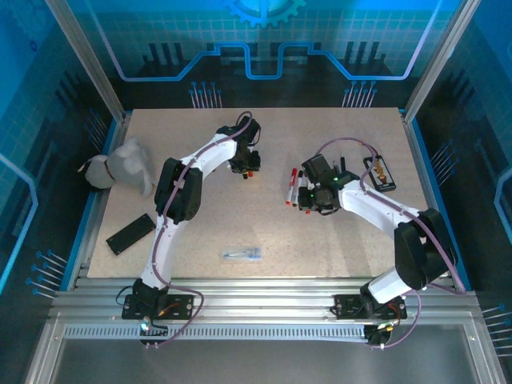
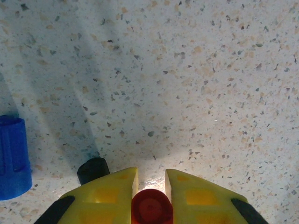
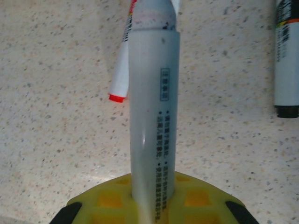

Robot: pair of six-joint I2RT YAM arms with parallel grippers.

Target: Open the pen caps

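Cap [image 2: 152, 208], red, pinched between left jaws; pen barrel [image 3: 154, 116] between right jaws.

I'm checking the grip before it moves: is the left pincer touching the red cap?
Touching. In the left wrist view the left pincer has the red cap wedged between its yellow fingers, with no gap on either side.

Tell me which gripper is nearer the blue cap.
Left. The left gripper, shut on a red cap, sits right beside the blue cap; the right gripper, holding a pen, is well off to its right.
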